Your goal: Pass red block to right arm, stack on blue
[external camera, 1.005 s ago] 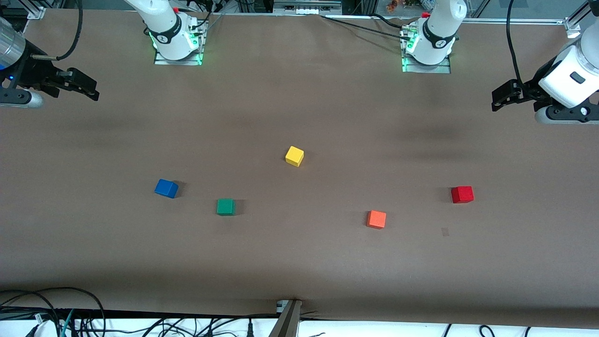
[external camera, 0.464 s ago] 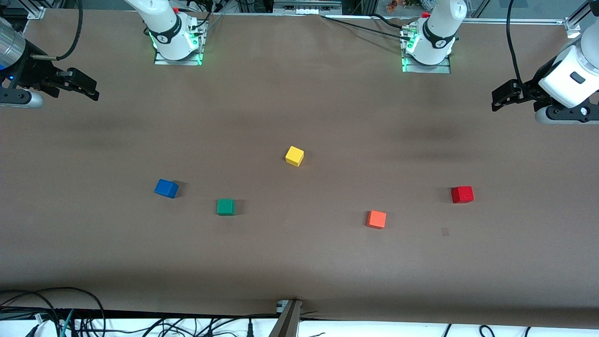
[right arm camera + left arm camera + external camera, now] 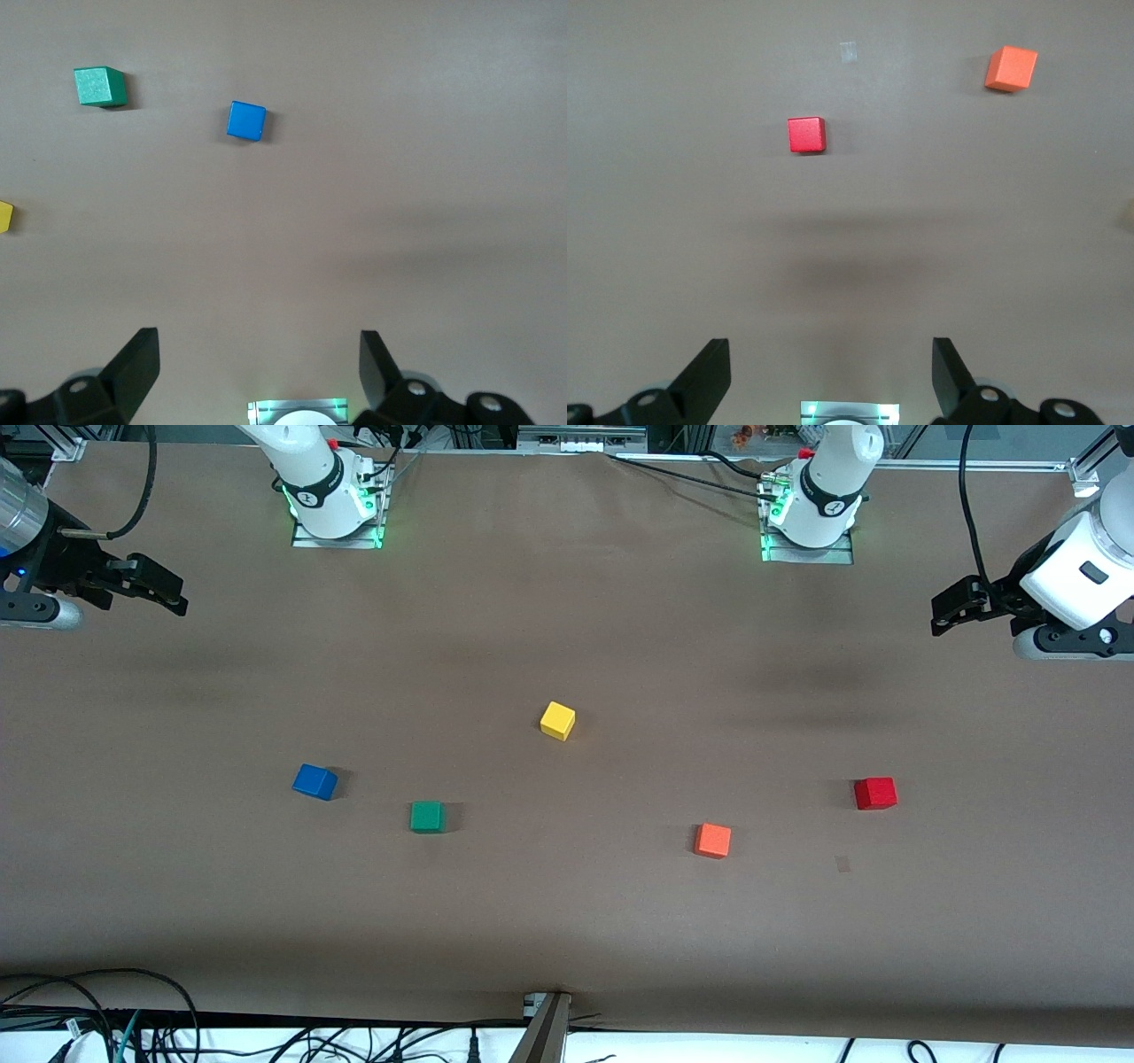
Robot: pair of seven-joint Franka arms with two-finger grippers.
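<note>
Five cubes lay on the brown counter (image 3: 567, 921), none touching another. The red block (image 3: 875, 793) sat toward the left arm's end, flat on the surface and well apart from both grippers. The orange cube (image 3: 713, 840) lay near it, somewhat nearer to the front camera and more toward the middle. The blue cube (image 3: 314, 781) rested toward the right arm's end, with the green cube (image 3: 427, 816) beside it, slightly nearer to the front camera. The yellow cube (image 3: 557, 720) stood about mid-counter, farther from the front camera than the other four. The left gripper (image 3: 946, 613) hung in the air over the left arm's end of the counter, fingers spread wide and holding nothing; its wrist view showed the red block and orange cube below it. The right gripper (image 3: 168, 595) hung over the right arm's end, likewise spread wide and empty, with the blue cube and green cube in its wrist view. Neither gripper touched any cube.
</note>
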